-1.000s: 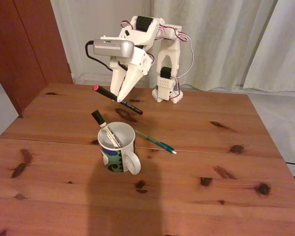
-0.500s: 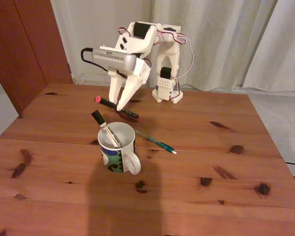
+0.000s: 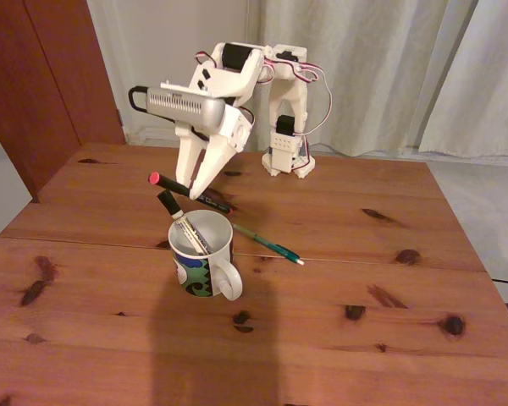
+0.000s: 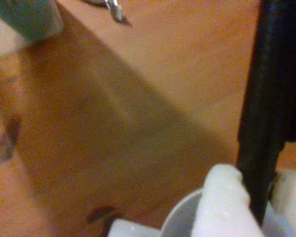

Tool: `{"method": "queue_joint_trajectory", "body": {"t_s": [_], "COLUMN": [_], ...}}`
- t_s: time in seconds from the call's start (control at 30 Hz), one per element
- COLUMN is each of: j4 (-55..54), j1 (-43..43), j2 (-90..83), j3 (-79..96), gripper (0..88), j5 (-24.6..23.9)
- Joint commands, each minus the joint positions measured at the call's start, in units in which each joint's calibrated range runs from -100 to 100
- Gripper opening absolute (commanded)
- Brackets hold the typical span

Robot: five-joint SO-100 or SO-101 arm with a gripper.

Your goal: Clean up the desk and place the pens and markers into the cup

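Fixed view: claw [image 3: 191,188] grips black pen [image 3: 190,192].

In the fixed view the white marker [image 3: 184,227] stood in the cup [image 3: 201,254], its lower barrel hidden behind the cup's wall. The near and side edges of the desk [image 3: 339,338] ran out of frame. Print on the marker was too small to read. The wrist view was blurred: the black pen [image 4: 269,103] was cut off at the top edge, the gripper [image 4: 259,197] fingertips by the bottom edge.
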Motion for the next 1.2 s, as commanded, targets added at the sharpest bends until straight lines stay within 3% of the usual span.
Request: {"method": "queue_joint_trajectory", "body": {"t_s": [0.0,0.4,0.67,1.17], "j4": [-1.45,-1.45,-9.71,-9.88], "j1": [-0.10,0.94,1.83,1.91], "j2": [0.10,4.57,6.47,5.73], "j3": [-4.79,-4.88,-4.79,2.60], "gripper": [1.2,1.2,1.2,1.2], "j5": [0.53,0.58,0.58,0.11]}}
